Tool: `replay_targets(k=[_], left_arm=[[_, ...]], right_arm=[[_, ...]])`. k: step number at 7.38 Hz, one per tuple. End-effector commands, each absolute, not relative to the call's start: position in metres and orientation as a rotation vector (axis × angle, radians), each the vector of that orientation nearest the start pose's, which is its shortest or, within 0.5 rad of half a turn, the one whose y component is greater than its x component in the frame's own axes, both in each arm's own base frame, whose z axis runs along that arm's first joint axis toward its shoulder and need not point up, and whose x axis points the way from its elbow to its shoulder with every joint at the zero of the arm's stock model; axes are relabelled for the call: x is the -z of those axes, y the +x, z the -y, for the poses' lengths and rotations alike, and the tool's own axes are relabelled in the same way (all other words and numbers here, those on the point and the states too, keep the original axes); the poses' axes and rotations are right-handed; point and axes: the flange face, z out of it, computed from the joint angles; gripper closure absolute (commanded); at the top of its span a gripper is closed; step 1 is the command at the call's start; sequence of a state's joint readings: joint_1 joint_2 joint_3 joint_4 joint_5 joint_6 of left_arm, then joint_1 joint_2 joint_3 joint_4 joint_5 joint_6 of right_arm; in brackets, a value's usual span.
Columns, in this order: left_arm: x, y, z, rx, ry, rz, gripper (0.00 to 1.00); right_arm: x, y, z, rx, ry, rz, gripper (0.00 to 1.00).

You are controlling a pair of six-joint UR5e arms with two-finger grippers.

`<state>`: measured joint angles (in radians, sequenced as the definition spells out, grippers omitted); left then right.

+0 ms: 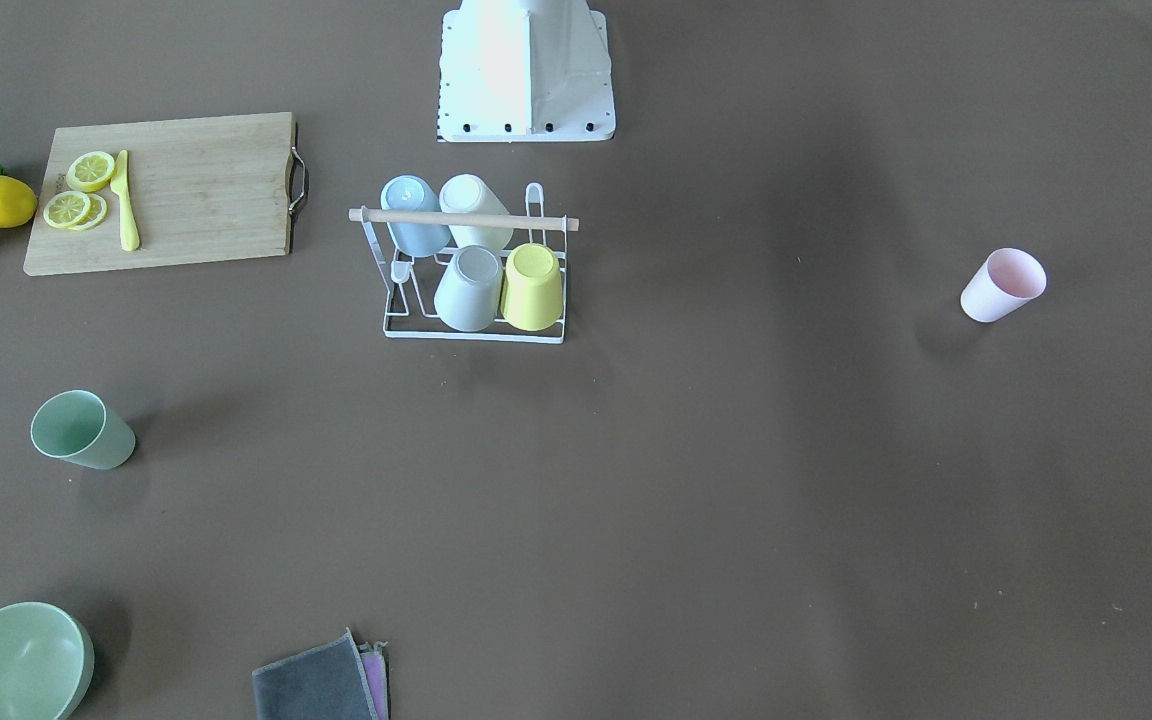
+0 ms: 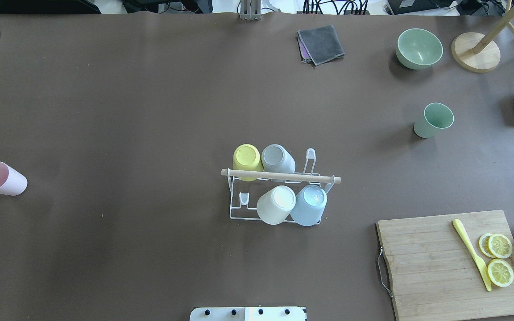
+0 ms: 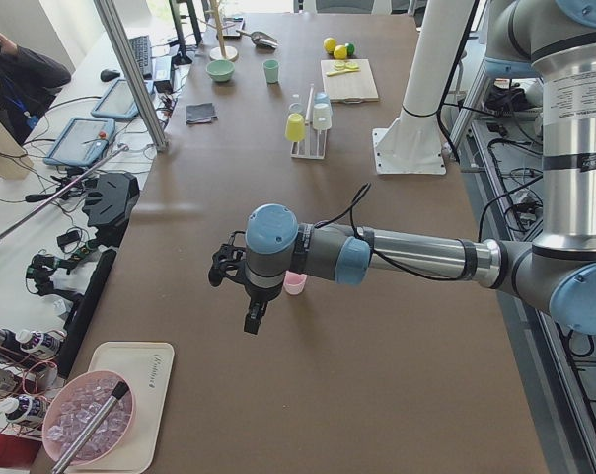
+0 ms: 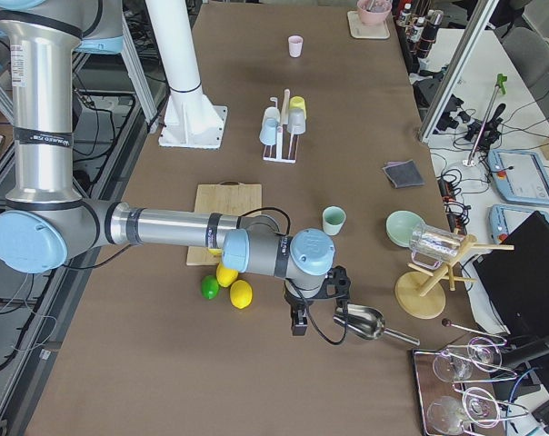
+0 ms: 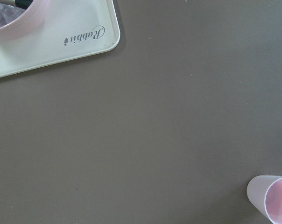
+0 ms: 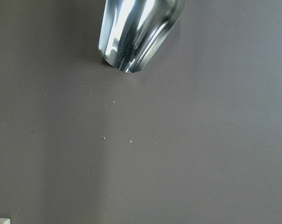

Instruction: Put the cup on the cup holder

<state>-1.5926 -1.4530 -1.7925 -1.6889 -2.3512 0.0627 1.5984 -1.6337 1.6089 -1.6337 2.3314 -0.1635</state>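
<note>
The white wire cup holder with its wooden rod stands mid-table, also in the overhead view. Blue, white, grey and yellow cups sit upside down on its prongs. A pink cup stands alone on the left side, also seen in the left wrist view. A green cup stands alone on the right side. My left gripper hangs above the table just in front of the pink cup. My right gripper hovers by the metal scoop. I cannot tell whether either is open or shut.
A cutting board holds lemon slices and a yellow knife, with lemons beside it. A green bowl, grey cloth, wooden stand and metal scoop lie far right. A white tray lies far left.
</note>
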Motion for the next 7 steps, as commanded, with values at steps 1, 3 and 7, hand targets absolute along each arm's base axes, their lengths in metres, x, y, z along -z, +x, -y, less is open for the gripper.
replay_targets(k=[1,3,7], left_arm=[[-0.584,-0.072,0.453,-0.148,0.273,-0.759,0.01],[-0.580,-0.078,0.466,-0.197,0.326,-0.638,0.01],[-0.538,-0.037,0.495,-0.317,0.362,-0.656,0.01]], right_arm=[[-0.677,0.077,0.456,0.097,-0.010,0.764,0.00],[-0.678,0.077,0.456,0.096,-0.012,0.762,0.00],[-0.669,0.078,0.460,0.101,0.003,0.759,0.00]])
